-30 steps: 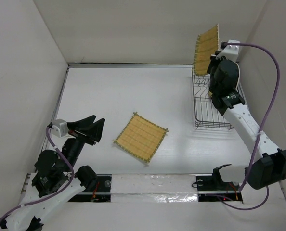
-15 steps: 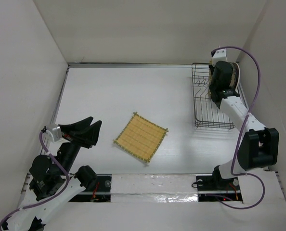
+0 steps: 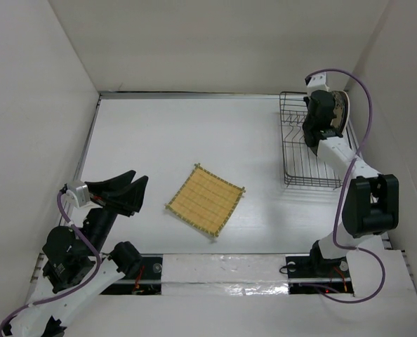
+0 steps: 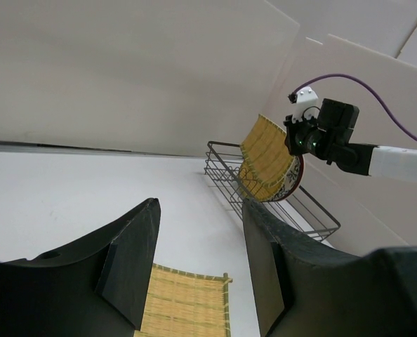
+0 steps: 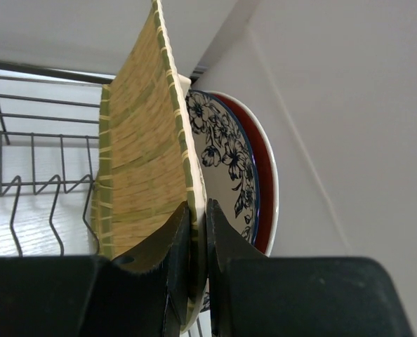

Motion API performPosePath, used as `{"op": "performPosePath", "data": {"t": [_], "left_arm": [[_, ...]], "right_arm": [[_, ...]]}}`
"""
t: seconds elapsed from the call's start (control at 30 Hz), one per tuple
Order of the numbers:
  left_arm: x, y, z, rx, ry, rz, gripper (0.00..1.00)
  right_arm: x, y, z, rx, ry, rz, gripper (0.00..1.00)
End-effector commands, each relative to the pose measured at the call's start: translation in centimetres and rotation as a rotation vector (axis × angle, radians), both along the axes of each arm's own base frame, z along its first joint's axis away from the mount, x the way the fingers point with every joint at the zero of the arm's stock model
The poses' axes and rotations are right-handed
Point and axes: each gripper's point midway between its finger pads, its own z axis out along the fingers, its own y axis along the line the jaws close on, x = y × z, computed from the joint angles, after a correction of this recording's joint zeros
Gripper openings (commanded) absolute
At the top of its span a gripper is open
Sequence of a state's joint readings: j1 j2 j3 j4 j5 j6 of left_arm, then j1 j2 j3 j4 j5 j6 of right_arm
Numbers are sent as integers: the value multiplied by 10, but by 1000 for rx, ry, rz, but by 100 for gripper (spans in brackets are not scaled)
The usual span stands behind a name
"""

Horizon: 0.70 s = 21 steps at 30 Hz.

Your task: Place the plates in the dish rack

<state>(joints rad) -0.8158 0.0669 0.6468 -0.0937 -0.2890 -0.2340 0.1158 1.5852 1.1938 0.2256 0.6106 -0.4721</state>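
At the dish rack (image 3: 298, 151), right gripper (image 5: 197, 214) clamped a woven mat (image 5: 142, 161) beside the floral plate (image 5: 226, 168). Left gripper (image 4: 200, 207) hung partly open.

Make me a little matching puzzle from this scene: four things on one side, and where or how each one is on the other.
Things
1. left gripper
2. right gripper
3. floral plate
4. loose woven mat

States
A. standing in the dish rack
B. lying flat on the table
C. open, holding nothing
D. shut on a second woven mat

Pairs: 1-C, 2-D, 3-A, 4-B
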Motion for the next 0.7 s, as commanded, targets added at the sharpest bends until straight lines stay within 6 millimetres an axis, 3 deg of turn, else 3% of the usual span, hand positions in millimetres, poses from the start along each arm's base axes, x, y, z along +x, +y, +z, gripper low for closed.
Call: {"op": "performPosePath", "data": {"t": [0.0,0.27,0.67], "left_arm": [[-5,5,17,-56,-46,0,47],[-3,6,16,-58,-41,8,47],[-1,5,14,-50,-31,12,47]], "right_arm": [[3,-8,16,3,-88,-35,0],[8,-6,8,2,-64,-26,0],[9,7,-63,147,-9,3,2]]}}
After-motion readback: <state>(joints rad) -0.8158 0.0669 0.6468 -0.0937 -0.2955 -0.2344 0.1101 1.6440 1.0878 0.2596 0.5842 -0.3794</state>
